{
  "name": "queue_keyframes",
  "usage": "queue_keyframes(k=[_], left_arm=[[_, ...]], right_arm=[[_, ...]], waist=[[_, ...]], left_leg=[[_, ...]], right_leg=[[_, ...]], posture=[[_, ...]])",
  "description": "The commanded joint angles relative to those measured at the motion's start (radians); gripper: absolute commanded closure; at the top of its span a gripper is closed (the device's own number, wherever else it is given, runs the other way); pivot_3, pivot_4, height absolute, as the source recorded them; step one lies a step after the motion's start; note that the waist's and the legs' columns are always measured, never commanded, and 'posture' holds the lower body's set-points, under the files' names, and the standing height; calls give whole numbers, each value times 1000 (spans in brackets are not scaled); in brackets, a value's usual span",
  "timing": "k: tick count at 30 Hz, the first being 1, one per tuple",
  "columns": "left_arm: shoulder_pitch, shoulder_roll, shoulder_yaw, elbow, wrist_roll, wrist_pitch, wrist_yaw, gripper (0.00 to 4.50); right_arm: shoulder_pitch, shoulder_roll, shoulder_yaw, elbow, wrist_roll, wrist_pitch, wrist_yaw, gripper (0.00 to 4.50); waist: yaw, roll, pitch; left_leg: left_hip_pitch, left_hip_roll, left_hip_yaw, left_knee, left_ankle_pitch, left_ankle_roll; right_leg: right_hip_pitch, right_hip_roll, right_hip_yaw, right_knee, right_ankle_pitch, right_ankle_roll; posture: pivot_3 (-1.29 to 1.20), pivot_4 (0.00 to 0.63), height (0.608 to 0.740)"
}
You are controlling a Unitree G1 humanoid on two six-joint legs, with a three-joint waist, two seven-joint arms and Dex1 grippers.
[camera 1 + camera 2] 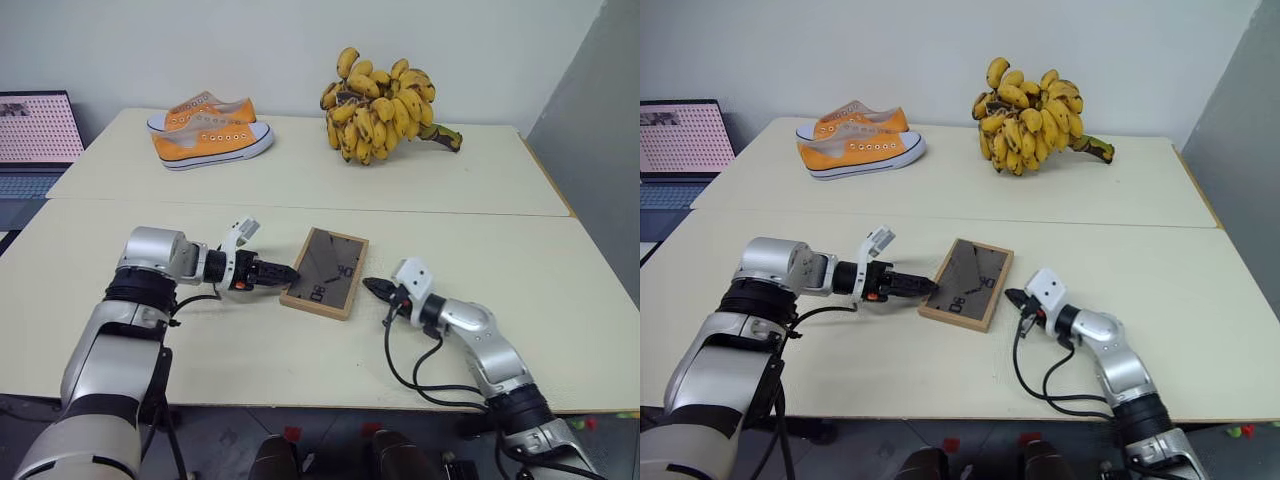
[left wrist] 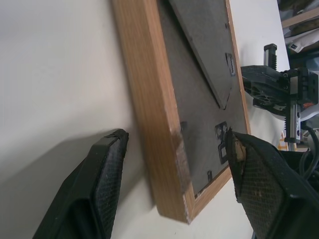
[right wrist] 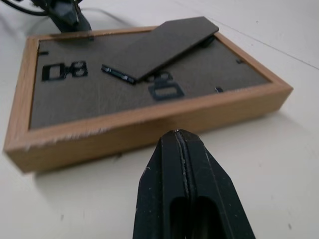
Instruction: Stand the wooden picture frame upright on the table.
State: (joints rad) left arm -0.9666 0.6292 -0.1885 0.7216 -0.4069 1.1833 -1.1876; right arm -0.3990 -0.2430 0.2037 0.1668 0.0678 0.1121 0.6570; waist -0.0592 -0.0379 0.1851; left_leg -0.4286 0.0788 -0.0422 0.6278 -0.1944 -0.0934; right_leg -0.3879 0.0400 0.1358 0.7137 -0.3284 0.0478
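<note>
On the near half of the surface (image 1: 560, 260), just this side of the seam, the wooden picture frame (image 1: 325, 272) lies flat with its dark back panel facing up. In the left eye view its long axis runs from near-left to far-right, slightly turned from straight away. The left gripper (image 1: 285, 273) points rightward at the frame's left long edge; the right gripper (image 1: 372, 288) points leftward, just beside the middle of the frame's right long edge. A pair of orange shoes (image 1: 210, 128) and a bunch of bananas (image 1: 380, 110) rest on the far half, and a laptop (image 1: 35, 135) sits at the far left.

In the right eye view the layout is the same: the frame sits between the two grippers, with no edge lifted.

In the left wrist view the gripper's fingers (image 2: 94, 194) are spread wide and straddle the frame's near corner, one outside the wooden rim, the other over the back panel. No contact is visible.

In the right wrist view the right gripper's fingers (image 3: 187, 199) are pressed together, empty, tip close to the frame's long side. The easel leg (image 3: 164, 45) lies slightly raised off the back panel.

Progress assessment: standing the frame upright is not yet done; gripping, tilting up and propping all remain.
</note>
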Motion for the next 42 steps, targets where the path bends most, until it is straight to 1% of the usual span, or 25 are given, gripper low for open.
queue_keyframes(k=[1, 8, 17, 19, 20, 22, 23, 24, 27, 28, 33, 36, 38, 42], left_arm=[[-27, -23, 8, 7, 9, -13, -4, 1197], [-35, -30, 24, 22, 13, -11, -6, 1197], [-30, -28, 44, 14, 4, -1, -14, 1197], [-34, -27, 61, 19, -6, 6, -13, 1561], [-37, -27, 67, 20, -10, 9, -15, 1619], [-39, -25, 72, 20, -11, 10, -19, 2099], [-42, -26, 76, 22, -10, 9, -19, 2242], [-44, -26, 79, 24, -8, 8, -18, 2512], [-55, -27, 92, 40, -6, -2, -16, 3029], [-58, -27, 96, 45, -7, -5, -15, 3124], [-67, -31, 116, 54, -16, -12, -14, 3197], [-51, -32, 135, 22, -11, -73, 2, 3197], [-28, -30, 175, -30, -16, -159, 25, 3197], [-7, -13, 256, -135, -66, -190, 41, 3197]], right_arm=[[-39, 46, 15, 6, -6, -30, -29, 4500], [-75, 103, 21, 53, -16, -42, -57, 4500], [-77, 107, 9, 75, -11, -51, -59, 4500], [-84, 108, 5, 84, -11, -54, -62, 4500], [-86, 108, 4, 88, -11, -56, -63, 4500], [-89, 108, 3, 95, -11, -61, -63, 4500], [-90, 108, 3, 99, -11, -64, -63, 4500], [-91, 107, 3, 102, -11, -67, -63, 4500], [-95, 104, 3, 117, -13, -79, -65, 4500], [-98, 104, 3, 122, -14, -82, -65, 4500], [-114, 101, -9, 145, -11, -94, -75, 4500], [-117, 86, -22, 147, -10, -97, -81, 4500], [-110, 52, -38, 123, -8, -94, -75, 4500], [-102, -49, -103, 44, 21, -52, -50, 4500]], waist=[[0, 0, 0], [1, 0, 0], [2, 1, 0], [2, 1, 0], [2, 1, 0], [1, 1, 0], [1, 1, 0], [1, 1, 0], [0, 1, 0], [0, 1, 0], [0, 1, 0], [0, 1, 1], [0, 1, 1], [2, 4, 3]], left_leg=[[0, 0, 0, 0, 0, 0], [-2, 0, -5, 0, 0, 0], [-3, 0, -9, 0, 0, -1], [-3, 0, -9, 0, 0, -1], [-3, 0, -9, 0, 1, -1], [-3, 0, -9, 0, 0, -1], [-3, 0, -9, 0, 0, -1], [-3, 0, -10, 0, 1, -1], [-3, 0, -10, 0, 1, -1], [-3, 0, -10, 0, 1, -1], [-3, 0, -10, 0, 1, -1], [-3, 0, -11, 0, 1, -1], [-3, 0, -11, 0, 1, -1], [-3, 0, -11, 0, 2, -3]], right_leg=[[0, 0, 0, 0, 0, 0], [0, 0, -5, 0, 0, 0], [0, 0, -9, 1, -1, -2], [1, 0, -10, 1, -1, -2], [0, 0, -10, 1, -1, -2], [0, 0, -10, 1, -1, -2], [0, 0, -10, 1, -1, -2], [0, 0, -10, 1, -1, -2], [0, 0, -10, 1, -1, -2], [1, 0, -10, 1, -1, -2], [0, 0, -11, 2, -1, -2], [0, 0, -11, 2, -1, -2], [0, 0, -11, 2, -1, -2], [1, -1, -11, 2, -1, -2]], posture=[[0, 150, 740], [0, 150, 740], [0, 150, 740], [0, 150, 740], [0, 150, 740], [0, 150, 740], [0, 150, 740], [0, 150, 740], [0, 150, 740], [0, 150, 740], [0, 150, 740], [0, 150, 740], [0, 150, 740], [0, 150, 740]])
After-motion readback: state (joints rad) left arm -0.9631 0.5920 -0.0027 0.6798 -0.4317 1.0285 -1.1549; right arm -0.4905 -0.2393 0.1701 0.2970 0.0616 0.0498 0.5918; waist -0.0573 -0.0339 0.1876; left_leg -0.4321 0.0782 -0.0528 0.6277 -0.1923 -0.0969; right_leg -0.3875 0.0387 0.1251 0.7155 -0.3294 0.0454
